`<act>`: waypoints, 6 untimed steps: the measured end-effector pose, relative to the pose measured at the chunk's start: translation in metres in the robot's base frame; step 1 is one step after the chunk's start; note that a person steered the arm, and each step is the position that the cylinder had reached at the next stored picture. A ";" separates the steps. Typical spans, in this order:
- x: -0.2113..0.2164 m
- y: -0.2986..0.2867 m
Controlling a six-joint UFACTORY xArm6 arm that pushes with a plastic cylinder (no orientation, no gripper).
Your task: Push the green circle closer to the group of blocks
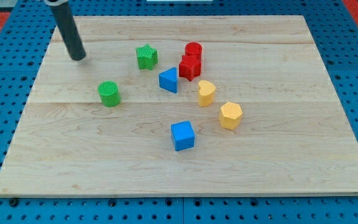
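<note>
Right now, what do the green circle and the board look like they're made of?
The green circle looks like matte plastic, perhaps 3D-printed: fine ridges line its top and side. The board looks like pale unvarnished wood: joined planks with visible grain and a dull sheen.

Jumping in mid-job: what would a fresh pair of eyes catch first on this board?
The green circle sits alone toward the view's left, apart from the cluster of red, blue, yellow and green blocks mid-board. My tip is near the view's top left, up-left of that circle and not touching it.

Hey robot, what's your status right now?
My tip up-left of green circle, apart. Circle alone, left of the group. Green circle nearest; path clear.
</note>
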State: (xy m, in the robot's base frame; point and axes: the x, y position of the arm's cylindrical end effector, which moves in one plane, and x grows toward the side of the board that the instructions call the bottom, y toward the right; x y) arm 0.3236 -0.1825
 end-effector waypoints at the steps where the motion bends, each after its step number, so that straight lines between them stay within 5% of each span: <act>1: 0.000 0.114; 2: 0.000 0.157; 3: -0.011 0.064; 4: 0.041 -0.004; 5: 0.127 0.003; 6: 0.123 0.060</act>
